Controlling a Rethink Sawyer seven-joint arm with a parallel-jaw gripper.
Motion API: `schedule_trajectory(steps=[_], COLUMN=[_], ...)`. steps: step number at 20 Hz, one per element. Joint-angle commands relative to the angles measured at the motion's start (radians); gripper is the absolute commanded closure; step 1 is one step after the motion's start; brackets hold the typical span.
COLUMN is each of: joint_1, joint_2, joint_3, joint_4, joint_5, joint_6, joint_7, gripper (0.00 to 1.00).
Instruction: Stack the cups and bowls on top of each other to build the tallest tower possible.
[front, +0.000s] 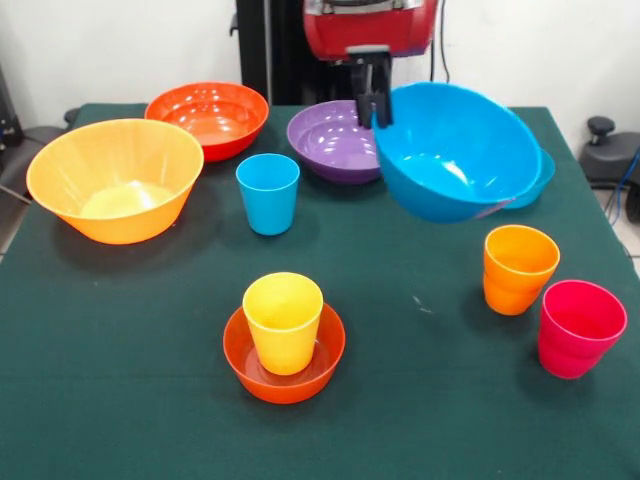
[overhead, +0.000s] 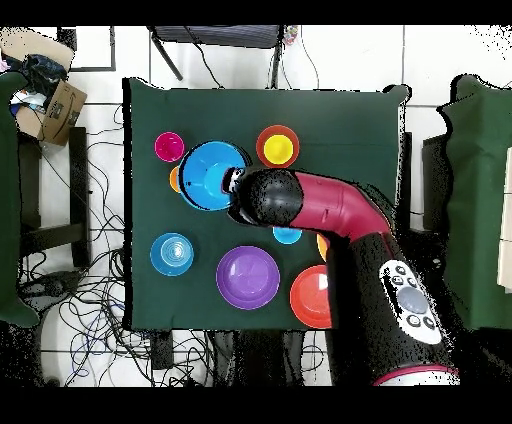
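Note:
My gripper (front: 375, 108) is shut on the left rim of the large blue bowl (front: 455, 150) and holds it tilted above the table; in the overhead view the gripper (overhead: 235, 186) sits at that bowl's (overhead: 208, 172) edge. The purple bowl (front: 335, 140) lies just left of it. The small teal-blue bowl (front: 541, 176) peeks out behind it. The yellow cup (front: 284, 320) stands in the small red-orange bowl (front: 285, 382). The blue cup (front: 268, 192), orange cup (front: 518, 268) and pinkish red cup (front: 580, 327) stand alone. No taller tower stands.
The large light orange bowl (front: 115, 180) sits at the left. The medium red-orange bowl (front: 208, 118) sits at the back left. The green table (front: 420, 400) ends at its front and side edges. The arm (overhead: 340, 215) hides part of the table from above.

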Motion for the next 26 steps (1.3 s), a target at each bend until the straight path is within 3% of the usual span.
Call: schedule_trajectory(steps=[1, 21, 26], joint_1=[0.024, -0.088, -0.128], joint_2=[0.048, 0.206, 0.190], joint_3=[-0.068, 0.039, 0.065], joint_4=[-0.122, -0.214, -0.204], joint_5=[-0.041, -0.010, -0.008], joint_6=[0.074, 0.098, 0.143], joint_7=[0.094, -0.070, -0.096], gripper=[1.00, 1.00, 1.00])
